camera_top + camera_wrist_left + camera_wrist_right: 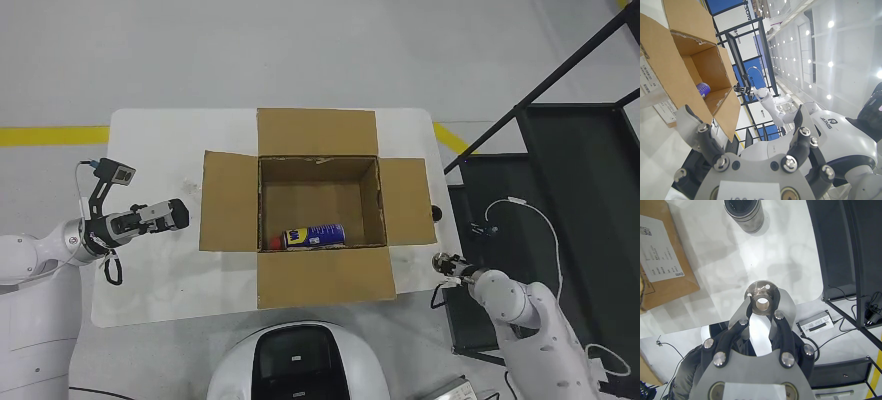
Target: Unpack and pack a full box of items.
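Note:
An open cardboard box (320,160) stands in the middle of the white table (160,150), flaps spread outward. A blue and yellow spray can (315,236) lies on its side at the box's near wall; the left wrist view shows its blue end (703,90) inside the box (702,62). My left gripper (177,214) hovers left of the box, open and holding nothing (742,121). My right gripper (443,264) is at the table's near right corner, shut on a flanged metal bushing (761,286), with the gripper (762,298) just above the tabletop.
A ribbed metal cylinder (746,215) stands on the table beyond the bushing, near the right edge (436,212). A labelled box flap (662,256) lies beside it. A black rack (570,190) stands right of the table, with a power adapter (815,323) on the floor.

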